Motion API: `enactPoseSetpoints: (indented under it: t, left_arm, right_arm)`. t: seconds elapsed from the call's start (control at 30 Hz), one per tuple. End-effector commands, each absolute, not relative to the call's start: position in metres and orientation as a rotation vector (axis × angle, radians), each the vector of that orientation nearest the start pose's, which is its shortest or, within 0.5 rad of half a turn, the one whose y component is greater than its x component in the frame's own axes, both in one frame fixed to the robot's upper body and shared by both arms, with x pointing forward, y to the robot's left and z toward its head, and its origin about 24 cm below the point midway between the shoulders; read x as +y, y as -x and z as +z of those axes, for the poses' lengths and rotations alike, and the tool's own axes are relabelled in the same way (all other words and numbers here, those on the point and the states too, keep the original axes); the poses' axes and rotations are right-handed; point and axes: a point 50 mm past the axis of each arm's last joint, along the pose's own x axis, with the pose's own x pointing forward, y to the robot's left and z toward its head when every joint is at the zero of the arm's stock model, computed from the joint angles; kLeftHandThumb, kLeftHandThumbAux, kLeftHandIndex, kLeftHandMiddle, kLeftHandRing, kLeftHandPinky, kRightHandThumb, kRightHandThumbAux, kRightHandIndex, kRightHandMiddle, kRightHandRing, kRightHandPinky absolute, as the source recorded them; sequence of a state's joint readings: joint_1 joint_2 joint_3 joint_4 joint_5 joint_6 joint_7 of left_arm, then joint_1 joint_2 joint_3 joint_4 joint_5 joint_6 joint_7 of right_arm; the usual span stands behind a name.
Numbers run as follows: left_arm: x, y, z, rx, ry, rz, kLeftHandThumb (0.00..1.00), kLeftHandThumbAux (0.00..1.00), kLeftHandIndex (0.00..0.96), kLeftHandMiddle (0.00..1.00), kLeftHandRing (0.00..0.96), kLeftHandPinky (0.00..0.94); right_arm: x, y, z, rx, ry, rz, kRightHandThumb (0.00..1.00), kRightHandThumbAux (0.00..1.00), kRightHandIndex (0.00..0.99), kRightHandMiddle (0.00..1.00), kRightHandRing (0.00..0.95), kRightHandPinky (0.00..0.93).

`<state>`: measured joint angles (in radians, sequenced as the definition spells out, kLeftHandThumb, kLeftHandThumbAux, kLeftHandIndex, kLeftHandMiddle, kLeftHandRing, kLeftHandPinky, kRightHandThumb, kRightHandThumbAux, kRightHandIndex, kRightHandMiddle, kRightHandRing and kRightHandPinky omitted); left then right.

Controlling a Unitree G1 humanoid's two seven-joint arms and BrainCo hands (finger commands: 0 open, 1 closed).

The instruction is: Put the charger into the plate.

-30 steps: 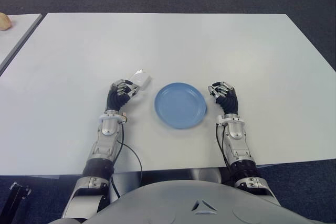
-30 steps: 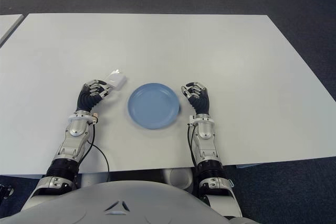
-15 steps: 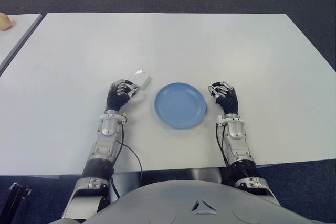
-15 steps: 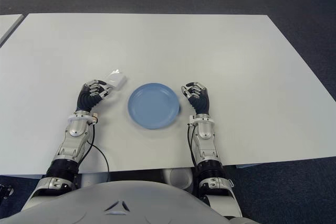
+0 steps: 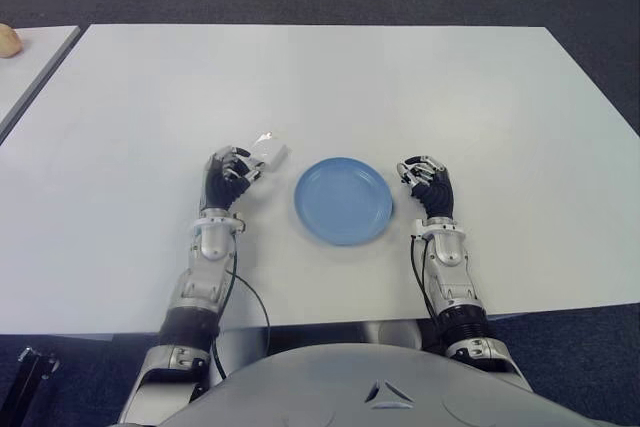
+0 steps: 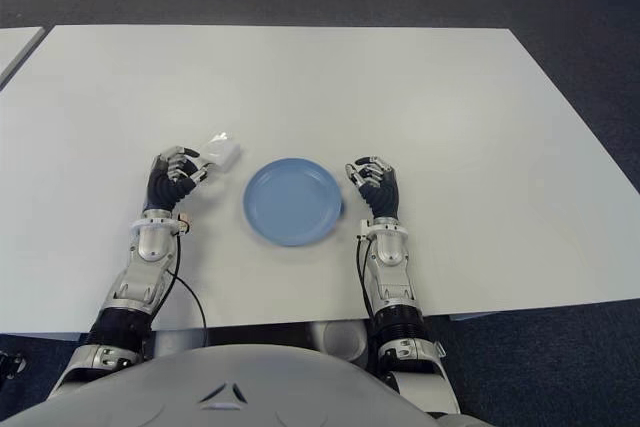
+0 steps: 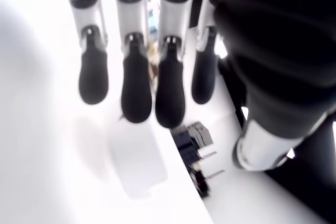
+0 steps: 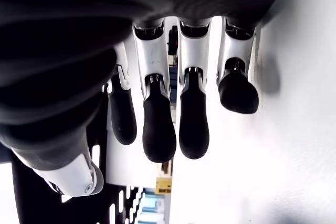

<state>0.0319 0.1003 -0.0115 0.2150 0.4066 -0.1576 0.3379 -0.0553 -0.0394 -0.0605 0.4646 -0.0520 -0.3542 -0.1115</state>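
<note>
A small white charger (image 5: pixel 269 153) lies on the white table (image 5: pixel 400 87), just left of the round blue plate (image 5: pixel 343 199), which holds nothing. My left hand (image 5: pixel 238 171) sits close behind the charger, its fingertips almost at the charger's near edge. In the left wrist view the loosely curled fingers (image 7: pixel 136 93) hang over the charger (image 7: pixel 136 163), and nothing is gripped. My right hand (image 5: pixel 422 177) shows at the plate's right edge, with its fingers (image 8: pixel 160 129) relaxed and holding nothing.
A second table (image 5: pixel 25 67) stands to the left across a narrow gap, with a beige object (image 5: pixel 8 40) at its far corner. Dark carpet surrounds the tables. Bare tabletop stretches beyond the plate and to both sides.
My left hand has turned slightly in place. The charger, the plate and the right hand stay as they were.
</note>
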Motion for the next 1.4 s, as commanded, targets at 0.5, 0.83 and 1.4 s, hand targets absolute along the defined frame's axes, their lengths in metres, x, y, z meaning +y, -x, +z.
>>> enactPoseSetpoints:
  t: [0.5,0.83,1.4]
  left_arm:
    - [0.166,-0.262,0.012,0.104,-0.739,0.456,0.624,0.387,0.018,0.027,0.041,0.055]
    - [0.154,-0.275,0.018,0.149,-0.822,0.456,0.575,0.241,0.0,0.0,0.001,0.001]
    - [0.152,-0.293,0.014,0.266,-1.064,0.297,0.472,0.194,0.0,0.0,0.0,0.0]
  right_arm:
    - [-0.171,-0.239,-0.035,0.166,0.087,-0.15,0.705,0.726,0.437,0.77,0.763,0.774]
    - [-0.171,-0.238,-0.035,0.176,0.087,-0.155,0.703,0.726,0.436,0.76,0.746,0.743]
    - [-0.17,-0.238,-0.034,0.163,0.084,-0.151,0.703,0.727,0.436,0.757,0.743,0.742]
